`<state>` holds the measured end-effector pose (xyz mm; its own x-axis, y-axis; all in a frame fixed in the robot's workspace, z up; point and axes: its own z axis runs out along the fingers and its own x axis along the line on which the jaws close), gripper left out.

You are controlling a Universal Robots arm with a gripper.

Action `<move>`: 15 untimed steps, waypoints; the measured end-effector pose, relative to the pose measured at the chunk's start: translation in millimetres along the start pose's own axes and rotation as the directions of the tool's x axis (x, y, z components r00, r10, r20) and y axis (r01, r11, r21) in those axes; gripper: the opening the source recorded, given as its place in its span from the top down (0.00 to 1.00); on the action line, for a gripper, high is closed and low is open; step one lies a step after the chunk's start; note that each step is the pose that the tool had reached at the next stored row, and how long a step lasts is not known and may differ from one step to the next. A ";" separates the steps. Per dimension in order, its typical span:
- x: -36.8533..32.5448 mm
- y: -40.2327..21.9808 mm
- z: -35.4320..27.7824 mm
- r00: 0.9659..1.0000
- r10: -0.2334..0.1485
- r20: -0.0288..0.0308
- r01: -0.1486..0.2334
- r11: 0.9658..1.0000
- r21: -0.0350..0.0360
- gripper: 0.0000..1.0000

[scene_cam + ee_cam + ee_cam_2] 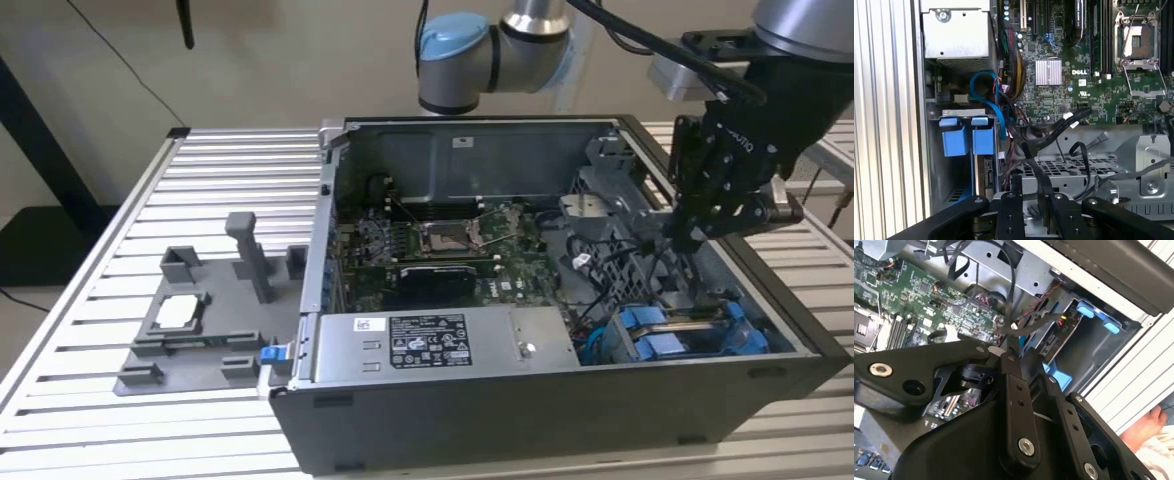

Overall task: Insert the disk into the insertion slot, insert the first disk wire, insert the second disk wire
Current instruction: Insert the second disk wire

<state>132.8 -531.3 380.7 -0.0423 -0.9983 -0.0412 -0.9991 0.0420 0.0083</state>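
In the exterior view we see the gripper (683,243) at the right of the frame. It reaches down into the open computer case (534,425), just above the corner where the drives sit. In both wrist views its black fingers (1016,186) stand close together with a black disk wire (1030,159) running in between them, so we read the gripper as clamped on that wire (which of the two wires it is, we cannot tell).

The disk (663,345), in its bright blue carrier, sits down inside the insertion slot (603,345) at the lower right of the exterior view. Its blue tabs show at the cage's open top, and the first wrist view shows the same tabs side by side in the grey cage.

The motherboard (441,245) lies in the middle of the case, with the long grey power-supply box (427,345) along its near edge. On the slatted table (80,400), at the exterior view's left, stands the grey fixture tray (200,335), well apart from the gripper.
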 end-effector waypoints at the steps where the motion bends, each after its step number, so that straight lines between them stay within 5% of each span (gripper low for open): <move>1: -0.6 1.8 -0.3 1.000 0.000 0.000 0.000 1.000 0.001 0.73; 9: -2.2 16.0 -3.3 1.000 0.000 -0.002 0.000 1.000 0.008 0.73; 12: -3.1 22.1 -3.3 1.000 0.000 -0.009 0.000 1.000 0.009 0.73; 15: -4.1 28.6 -3.3 1.000 -0.001 -0.022 0.001 1.000 0.010 0.73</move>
<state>104.4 -526.1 384.4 -0.0416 -0.9990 -0.0191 -0.9991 0.0417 -0.0020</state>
